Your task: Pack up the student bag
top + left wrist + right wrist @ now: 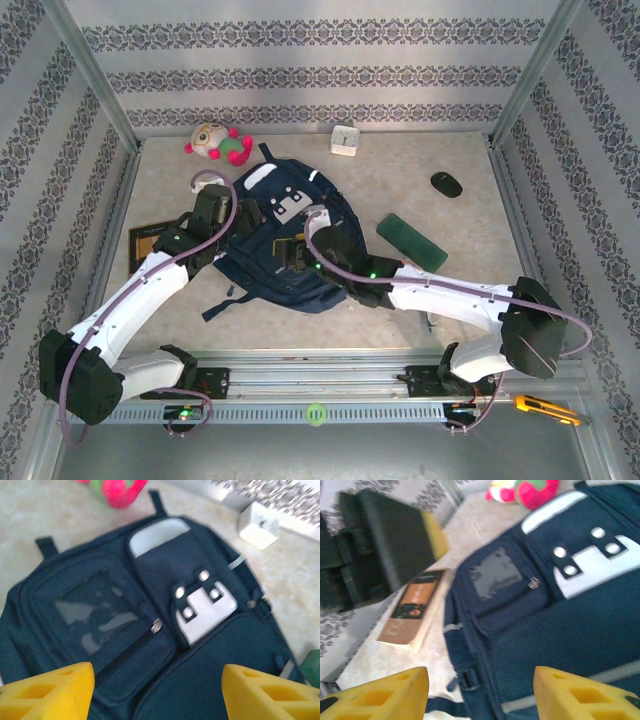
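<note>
A large navy-blue student bag lies flat, front side up, in the middle of a pale table, with its top toward the far wall. Two white robot arms reach over it from the near edge. The left gripper hovers above the bag's left part, its yellow fingers spread wide with nothing between them. Beneath it are a zipped pocket with a clear window and a white buckle patch with four studs. The right gripper hangs over the middle of the bag, its jaws also wide apart and empty. A book lies just left of the bag. A plush toy and a small white box sit on the far side. A flat green case and a black oval object lie to the right. A yellow-handled utility knife rests at the near right corner.
</note>
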### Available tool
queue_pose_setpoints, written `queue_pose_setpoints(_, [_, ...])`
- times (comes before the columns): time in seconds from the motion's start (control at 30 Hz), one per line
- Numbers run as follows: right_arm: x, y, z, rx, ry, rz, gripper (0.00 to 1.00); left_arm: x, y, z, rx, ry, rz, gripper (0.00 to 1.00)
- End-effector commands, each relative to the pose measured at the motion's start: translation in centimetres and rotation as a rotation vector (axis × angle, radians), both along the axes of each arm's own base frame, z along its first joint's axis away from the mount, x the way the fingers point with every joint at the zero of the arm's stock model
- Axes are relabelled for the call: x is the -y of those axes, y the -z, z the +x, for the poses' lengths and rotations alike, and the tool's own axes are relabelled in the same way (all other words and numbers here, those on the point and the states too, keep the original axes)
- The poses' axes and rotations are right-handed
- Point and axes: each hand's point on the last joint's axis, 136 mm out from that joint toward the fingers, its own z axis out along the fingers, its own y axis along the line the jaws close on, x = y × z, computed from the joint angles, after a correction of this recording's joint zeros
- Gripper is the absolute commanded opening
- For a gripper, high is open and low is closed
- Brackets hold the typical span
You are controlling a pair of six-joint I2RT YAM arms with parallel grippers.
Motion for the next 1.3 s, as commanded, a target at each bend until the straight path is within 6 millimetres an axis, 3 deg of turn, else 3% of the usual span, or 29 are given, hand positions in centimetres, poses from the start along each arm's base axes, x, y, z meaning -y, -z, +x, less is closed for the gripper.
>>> queue_pose_setpoints(0.0, [3.6, 3.4, 0.2, -0.24, -0.006, -0.057, 0.57, -1.0, 4.3, -2.4, -0.153, -0.093, -0.12, 0.7])
queue_pose_setpoints(0.07, [7.9, 6.8, 3.1, -0.437, 0.061, -0.048, 0.57, -1.1, 7.2, -3.3, -0.188, -0.132, -0.182, 0.7])
queue_pose_setpoints(0.1, [8.9, 7.7, 3.9, -0.483, 0.08, -0.045, 0.56, -1.2, 7.8, -3.5, -0.191, -0.141, -0.193, 0.7])
queue_pose_setpoints(0.2, [10.6, 9.8, 5.7, -0.561, 0.092, -0.041, 0.55, -1.1, 9.3, -3.5, -0.185, -0.144, -0.227, 0.69])
queue_pose_setpoints(0.33, [11.1, 12.1, 6.8, -0.592, 0.08, -0.073, 0.55, -1.1, 11.2, -3.2, -0.184, -0.15, -0.252, 0.67])
queue_pose_setpoints(0.53, [9.9, 15.5, 5.4, -0.676, 0.038, -0.079, 0.53, -1.0, 13.8, -2.0, -0.216, -0.135, -0.231, 0.66])
queue_pose_setpoints(0.7, [7.6, 16.6, 1.5, -0.738, 0.004, -0.065, 0.52, -1.0, 15.5, 0.2, -0.24, -0.106, -0.19, 0.65])
queue_pose_setpoints(0.8, [5.7, 16.6, -1.6, -0.754, -0.027, -0.078, 0.52, -1.2, 15.5, 2.1, -0.236, -0.084, -0.159, 0.65])
queue_pose_setpoints(0.9, [4.2, 15.9, -3.1, -0.745, -0.035, -0.07, 0.52, -1.1, 15.3, 3.8, -0.232, -0.049, -0.143, 0.66])
queue_pose_setpoints(1.03, [3.0, 13.8, -3.0, -0.704, -0.035, -0.03, 0.53, -0.8, 15.0, 4.8, -0.241, -0.015, -0.125, 0.66])
queue_pose_setpoints(1.13, [2.8, 10.6, -2.3, -0.647, -0.058, -0.001, 0.53, -1.1, 13.7, 4.8, -0.225, -0.008, -0.101, 0.67])
queue_pose_setpoints(1.27, [4.8, 5.6, -0.8, -0.559, -0.049, 0.016, 0.57, -1.6, 9.5, 3.4, -0.171, 0.011, -0.076, 0.68])
